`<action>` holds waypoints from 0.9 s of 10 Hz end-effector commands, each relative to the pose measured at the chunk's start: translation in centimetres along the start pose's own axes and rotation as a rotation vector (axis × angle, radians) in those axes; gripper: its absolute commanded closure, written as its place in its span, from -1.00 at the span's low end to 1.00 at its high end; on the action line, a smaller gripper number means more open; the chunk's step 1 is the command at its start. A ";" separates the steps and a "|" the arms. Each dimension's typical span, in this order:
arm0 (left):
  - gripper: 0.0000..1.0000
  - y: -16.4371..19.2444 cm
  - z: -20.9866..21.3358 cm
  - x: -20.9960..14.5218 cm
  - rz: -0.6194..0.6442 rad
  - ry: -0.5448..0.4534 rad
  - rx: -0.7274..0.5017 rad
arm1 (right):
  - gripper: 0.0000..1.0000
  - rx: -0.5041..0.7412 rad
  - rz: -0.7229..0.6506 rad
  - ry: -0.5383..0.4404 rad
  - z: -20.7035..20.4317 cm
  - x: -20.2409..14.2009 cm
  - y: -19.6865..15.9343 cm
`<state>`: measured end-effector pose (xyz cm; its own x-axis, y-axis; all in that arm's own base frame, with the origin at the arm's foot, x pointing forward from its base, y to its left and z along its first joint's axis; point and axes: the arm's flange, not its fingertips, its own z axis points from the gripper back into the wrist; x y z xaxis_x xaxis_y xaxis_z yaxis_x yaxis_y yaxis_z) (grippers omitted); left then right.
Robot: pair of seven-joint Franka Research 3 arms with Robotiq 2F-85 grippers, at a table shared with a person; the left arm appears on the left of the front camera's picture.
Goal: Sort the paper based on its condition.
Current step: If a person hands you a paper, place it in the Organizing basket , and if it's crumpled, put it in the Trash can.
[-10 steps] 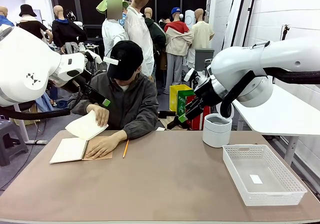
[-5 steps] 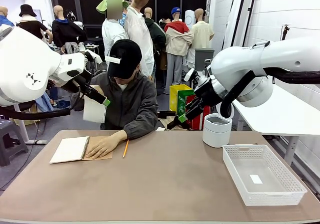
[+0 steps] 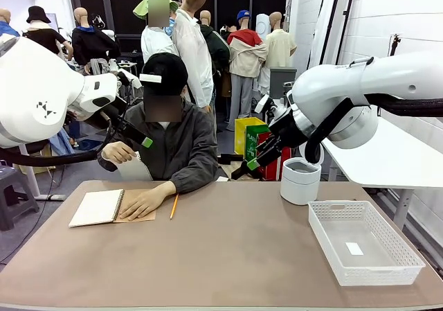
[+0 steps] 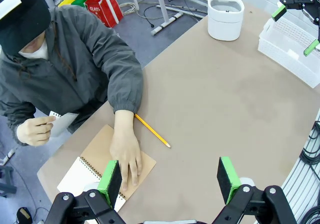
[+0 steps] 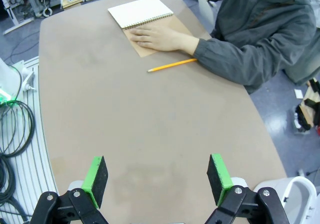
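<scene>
Currently left gripper point(image 4: 169, 179), right gripper point(image 5: 156, 178) released; thin white paper sheet point(image 4: 64, 122), nine o'clock in left wrist view, held by person's hand point(image 4: 32, 130); tearing risked if snatched.

A spiral-bound notebook point(image 3: 96, 207) lies open at the far left of the worktop point(image 3: 228, 255), its brown cover spread beside the white page. A yellow pencil point(image 3: 174, 206) lies just right of it. A white round container point(image 3: 300, 181) stands at the far right edge, with a white mesh basket point(image 3: 346, 273) nearer the camera.

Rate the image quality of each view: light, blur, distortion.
Front view: even indoor light, sharp, only a faint shadow by the basket. Left wrist view: wide-angle bending curves the table edge; pencil crisp. Right wrist view: same bending, soft even light, no glare on the notebook.
</scene>
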<state>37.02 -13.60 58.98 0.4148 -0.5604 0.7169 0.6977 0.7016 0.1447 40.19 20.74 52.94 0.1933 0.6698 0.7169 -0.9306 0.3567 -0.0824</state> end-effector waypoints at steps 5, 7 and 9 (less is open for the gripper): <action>-1.00 0.0 0.0 -0.1 0.015 0.002 0.005 | -1.00 0.000 -0.001 -0.001 0.0 0.0 0.0; -1.00 0.0 0.0 -0.1 0.015 0.002 0.005 | -1.00 0.000 -0.001 -0.001 0.0 0.0 0.0; -1.00 0.0 0.0 -0.1 0.015 0.002 0.005 | -1.00 0.000 -0.001 -0.001 0.0 0.0 0.0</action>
<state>37.02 -13.60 58.98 0.4148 -0.5604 0.7169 0.6977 0.7016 0.1447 40.19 20.74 52.94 0.1933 0.6698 0.7169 -0.9306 0.3567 -0.0824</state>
